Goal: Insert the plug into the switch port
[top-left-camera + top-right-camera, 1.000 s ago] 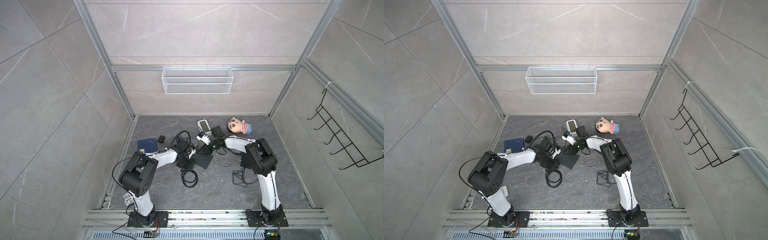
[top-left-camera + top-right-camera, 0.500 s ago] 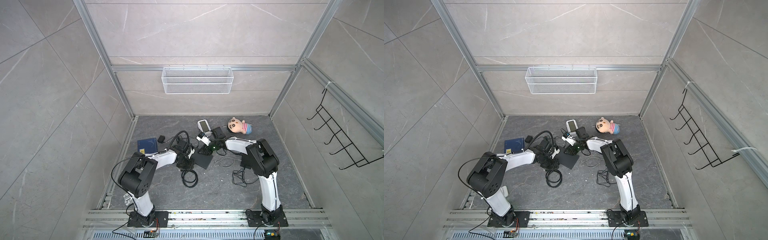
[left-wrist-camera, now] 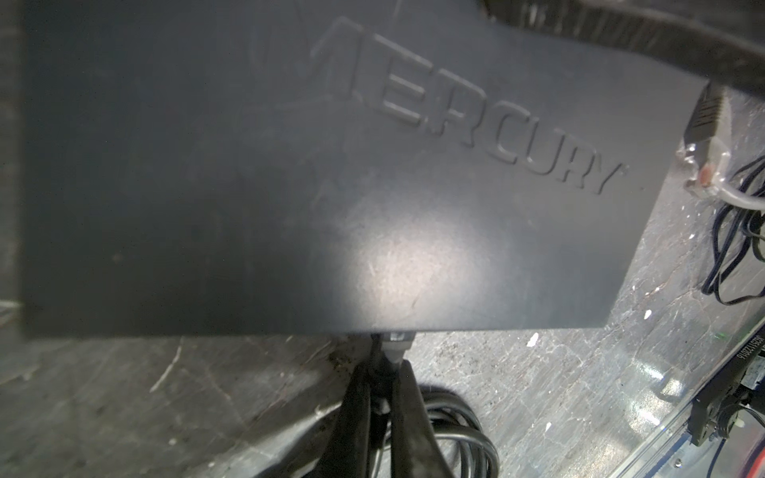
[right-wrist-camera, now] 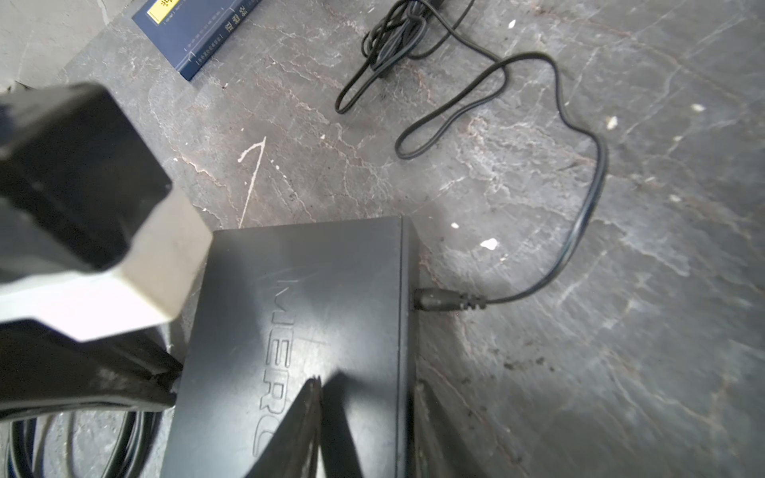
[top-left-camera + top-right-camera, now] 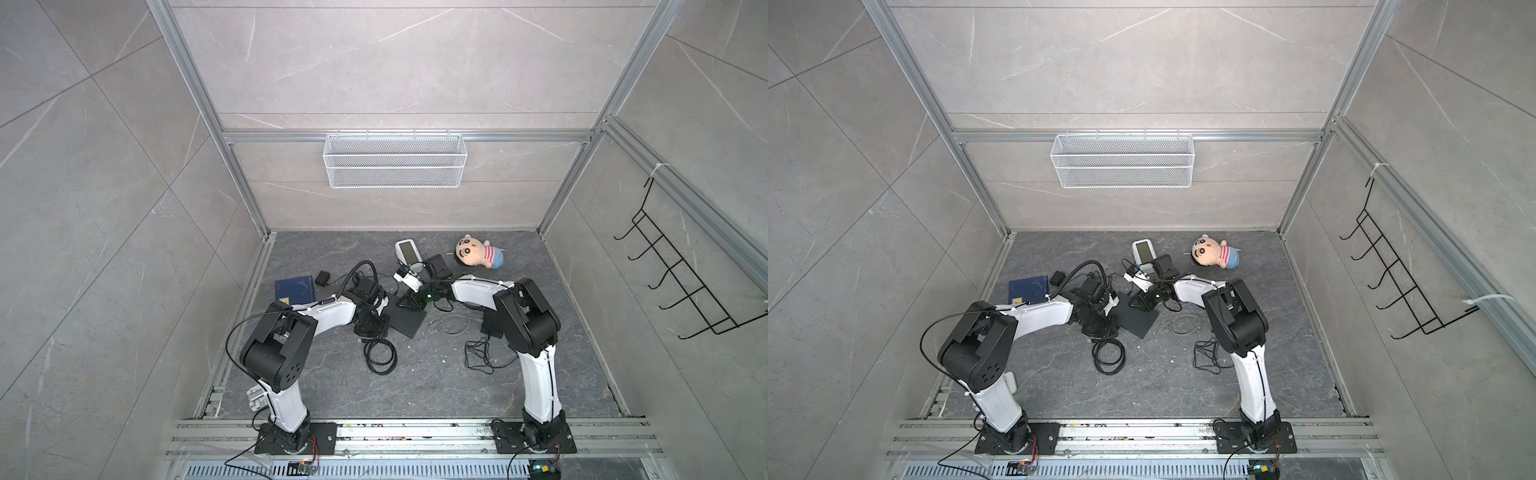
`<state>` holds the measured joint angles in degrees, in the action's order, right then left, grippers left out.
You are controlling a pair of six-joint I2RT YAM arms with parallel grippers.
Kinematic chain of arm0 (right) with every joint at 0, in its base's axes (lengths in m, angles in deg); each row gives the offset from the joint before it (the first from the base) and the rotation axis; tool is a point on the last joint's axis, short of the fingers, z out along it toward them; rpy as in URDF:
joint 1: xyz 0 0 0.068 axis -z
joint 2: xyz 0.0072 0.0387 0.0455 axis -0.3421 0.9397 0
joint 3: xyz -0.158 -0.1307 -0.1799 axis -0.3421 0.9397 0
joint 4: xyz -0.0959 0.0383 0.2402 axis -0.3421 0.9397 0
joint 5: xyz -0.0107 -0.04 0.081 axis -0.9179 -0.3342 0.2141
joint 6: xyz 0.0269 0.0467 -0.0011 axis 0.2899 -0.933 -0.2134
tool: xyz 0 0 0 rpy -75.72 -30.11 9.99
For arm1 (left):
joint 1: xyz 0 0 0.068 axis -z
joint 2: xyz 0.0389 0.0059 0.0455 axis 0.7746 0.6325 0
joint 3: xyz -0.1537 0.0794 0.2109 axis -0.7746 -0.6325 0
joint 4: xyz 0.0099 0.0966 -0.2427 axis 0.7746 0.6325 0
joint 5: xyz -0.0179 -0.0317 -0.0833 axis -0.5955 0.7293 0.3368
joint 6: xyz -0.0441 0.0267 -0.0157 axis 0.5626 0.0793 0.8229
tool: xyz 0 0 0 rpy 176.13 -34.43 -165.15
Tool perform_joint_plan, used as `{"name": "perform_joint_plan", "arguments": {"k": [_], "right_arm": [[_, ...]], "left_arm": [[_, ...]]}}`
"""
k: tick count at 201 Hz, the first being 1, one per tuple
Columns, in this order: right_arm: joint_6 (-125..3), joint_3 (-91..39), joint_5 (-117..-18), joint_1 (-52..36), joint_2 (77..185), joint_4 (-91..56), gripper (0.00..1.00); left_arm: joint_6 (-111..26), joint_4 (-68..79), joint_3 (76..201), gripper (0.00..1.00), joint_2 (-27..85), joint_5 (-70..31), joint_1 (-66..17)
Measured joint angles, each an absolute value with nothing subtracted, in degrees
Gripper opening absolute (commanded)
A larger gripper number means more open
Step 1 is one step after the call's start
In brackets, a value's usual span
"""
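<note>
Two pincers sit at the black switch (image 3: pixel 289 186), which lies flat on the tabletop (image 4: pixel 579 331). We note the left pincer (image 3: pixel 383 372) clenched on the plug (image 3: pixel 395 345), whose tip meets the switch's edge; insertion depth is hidden. We see the right pincer (image 4: pixel 366 389) released, its jaws straddling a switch side wall.
</note>
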<state>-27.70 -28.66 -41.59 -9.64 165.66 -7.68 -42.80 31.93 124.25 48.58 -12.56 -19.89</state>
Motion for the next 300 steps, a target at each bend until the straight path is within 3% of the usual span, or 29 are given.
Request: {"name": "perform_joint_plan", "arguments": {"k": [44, 94, 122, 128, 131, 133, 135, 141, 144, 147, 151, 187, 225, 265, 300], "right_arm": [[-29.62, -29.88, -43.47, -9.75, 165.46, -5.69, 0.40], [-33.32, -36.88, -42.36, -7.78, 165.35, 8.62, 0.47], [-35.39, -39.98, -41.13, -5.47, 163.19, 12.60, 0.50], [-36.03, -39.98, -41.18, -4.72, 162.25, 12.80, 0.62], [-36.79, -39.94, -41.39, -4.24, 161.53, 12.93, 0.75], [-36.70, -39.89, -41.46, -4.05, 161.28, 12.97, 0.90], [-36.53, -39.87, -41.57, -3.76, 160.89, 12.97, 0.97], [-37.53, -39.43, -42.01, -2.98, 159.58, 12.78, 1.00], [-38.04, -38.98, -42.38, -2.60, 158.73, 12.49, 1.00], [-38.30, -38.32, -42.71, -2.23, 157.90, 12.08, 1.00], [-38.93, -37.14, -43.27, -1.73, 156.37, 11.55, 1.00], [-45.10, -17.82, -53.90, -0.68, 137.90, 0.97, 1.00], [-48.51, 6.25, -77.94, -1.25, 118.16, -15.24, 1.00], [-46.74, 20.41, -95.75, -1.14, 115.39, -28.62, 1.00], [-45.21, 26.49, -102.18, -1.14, 117.75, -39.20, 1.00]], "left_arm": [[-47.45, 34.36, 126.32, 0.14, 49.55, -14.20, -19.61], [-52.00, 26.42, 125.45, 0.40, 47.91, -24.76, -21.12], [-52.65, 21.73, 124.99, 0.48, 42.73, -28.21, -21.99], [-52.83, 21.24, 124.81, 0.50, 41.33, -28.82, -21.93], [-52.87, 21.07, 124.70, 0.50, 40.58, -29.19, -21.88], [-52.87, 20.94, 124.62, 0.51, 40.06, -29.32, -21.88], [-52.85, 20.85, 124.51, 0.51, 39.56, -29.52, -21.88], [-52.94, 20.57, 124.16, 0.57, 38.22, -30.26, -21.88], [-52.94, 20.48, 123.98, 0.68, 37.57, -30.61, -21.88], [-52.96, 20.35, 123.83, 0.93, 37.02, -30.83, -21.88], [-52.96, 20.20, 123.59, 0.99, 36.30, -31.27, -21.86], [-51.96, 16.35, 119.02, 1.00, 31.78, -38.02, -21.99], [-54.10, 10.47, 110.63, 1.00, 27.30, -52.71, -23.00], [-58.51, -0.13, 98.00, 1.00, 20.28, -61.30, -28.99], [-60.26, -14.36, 87.46, 1.00, 21.37, -60.34, -37.29]]}}
